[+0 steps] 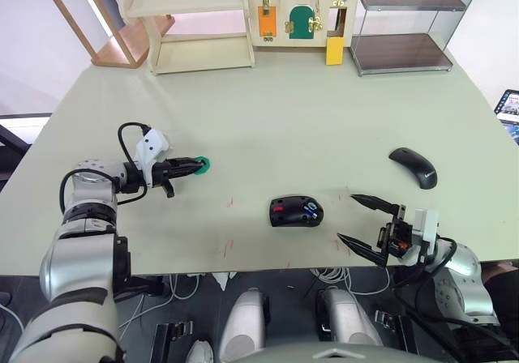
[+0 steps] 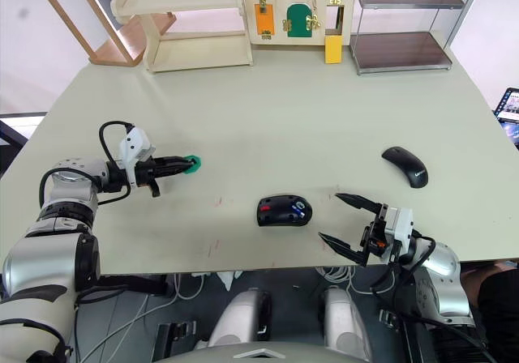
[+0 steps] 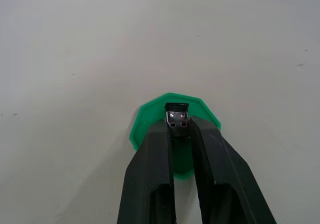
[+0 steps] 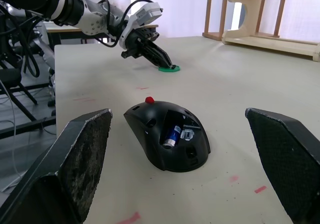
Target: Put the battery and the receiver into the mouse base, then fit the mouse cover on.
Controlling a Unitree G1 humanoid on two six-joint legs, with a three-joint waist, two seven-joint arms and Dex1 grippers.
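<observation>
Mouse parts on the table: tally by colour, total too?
Black: 3, mouse base, mouse cover, receiver in the left gripper
Blue: 1, battery in the base
Total: 4

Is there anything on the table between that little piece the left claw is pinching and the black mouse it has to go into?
Nothing visible. The left gripper pinches the receiver over the green disc, and bare table lies between it and the mouse base.
</observation>
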